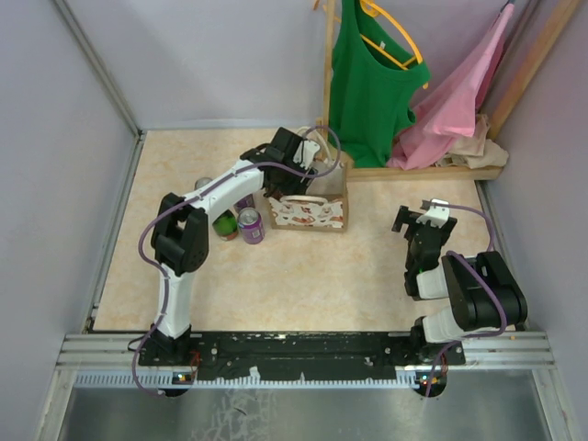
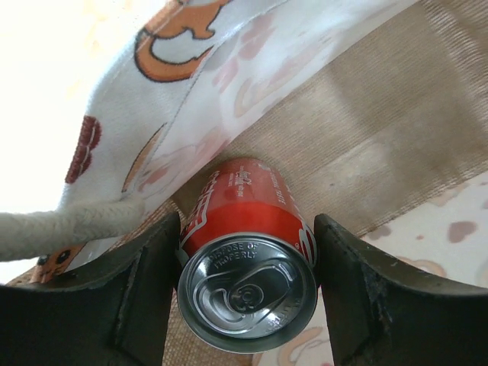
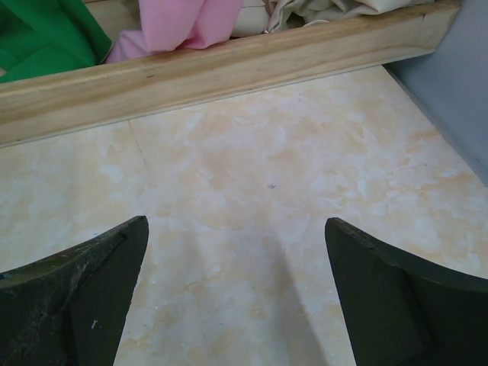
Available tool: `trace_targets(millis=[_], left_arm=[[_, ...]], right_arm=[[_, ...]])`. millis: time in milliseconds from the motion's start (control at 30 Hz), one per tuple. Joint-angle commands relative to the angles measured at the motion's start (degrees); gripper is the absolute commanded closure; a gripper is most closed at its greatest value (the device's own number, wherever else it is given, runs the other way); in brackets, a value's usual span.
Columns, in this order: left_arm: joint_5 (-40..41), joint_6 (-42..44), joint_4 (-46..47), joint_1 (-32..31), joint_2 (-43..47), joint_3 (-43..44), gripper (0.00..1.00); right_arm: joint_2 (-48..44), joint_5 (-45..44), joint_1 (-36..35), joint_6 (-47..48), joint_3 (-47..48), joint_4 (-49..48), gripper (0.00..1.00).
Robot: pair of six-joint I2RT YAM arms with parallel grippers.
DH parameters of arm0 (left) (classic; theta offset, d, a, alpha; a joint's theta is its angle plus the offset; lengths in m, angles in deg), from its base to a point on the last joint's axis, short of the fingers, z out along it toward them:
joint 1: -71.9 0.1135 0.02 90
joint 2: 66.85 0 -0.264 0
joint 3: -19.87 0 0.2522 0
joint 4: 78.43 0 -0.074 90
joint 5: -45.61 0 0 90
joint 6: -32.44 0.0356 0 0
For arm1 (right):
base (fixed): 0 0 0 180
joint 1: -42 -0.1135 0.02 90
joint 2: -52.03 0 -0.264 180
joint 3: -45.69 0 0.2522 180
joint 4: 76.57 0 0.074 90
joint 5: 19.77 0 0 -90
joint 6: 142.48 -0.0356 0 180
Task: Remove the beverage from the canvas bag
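- The surface (image 1: 303, 294) is hard, smooth and pale beige, with a marbled pattern.
- The canvas bag (image 1: 308, 213) stands at the far middle of the surface. It is boxy and soft, cream cloth with a red-orange print outside and a coarser tan weave inside. A pale, rope-like handle (image 2: 69, 229) lies across the left finger.
- The left gripper (image 2: 248, 232) reaches into the bag's mouth, its 2 dark fingers pressed against opposite sides of the red can (image 2: 248, 290). We judge the grasp made and the lift not yet done.
- The right gripper (image 3: 235, 225) hangs at the near right, well apart from the bag, fingers spread with nothing between them.
- The red can is a glossy metal cylinder with a silver lid and pull tab. It sits inside the bag, so raising it clear of the rim is what remains.
- More cans, among them a purple can (image 1: 250, 225) and a green can (image 1: 225, 224), stand just left of the bag.
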Motion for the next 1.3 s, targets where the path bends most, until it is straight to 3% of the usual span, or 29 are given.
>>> trace_targets(millis=[0, 400, 833, 1033, 1267], left_arm=[[-0.9, 2.0, -1.6, -1.1, 0.4, 4.8, 1.00], [-4.2, 4.9, -1.2, -3.5, 5.4, 11.3, 1.00], [-4.6, 8.4, -8.5, -3.6, 5.1, 21.2, 1.00], [-1.5, 10.0, -10.5, -3.5, 5.0, 25.3, 1.00], [5.6, 10.4, -9.5, -3.0, 9.1, 22.5, 1.00]], right_arm=[[-0.5, -0.3, 0.3, 0.0, 1.2, -2.5, 0.01], [-0.5, -0.2, 0.3, 0.0, 1.2, -2.5, 0.01], [-0.5, -0.2, 0.3, 0.0, 1.2, -2.5, 0.01], [-0.5, -0.2, 0.3, 0.0, 1.2, -2.5, 0.01], [-0.5, -0.2, 0.3, 0.1, 1.2, -2.5, 0.01]])
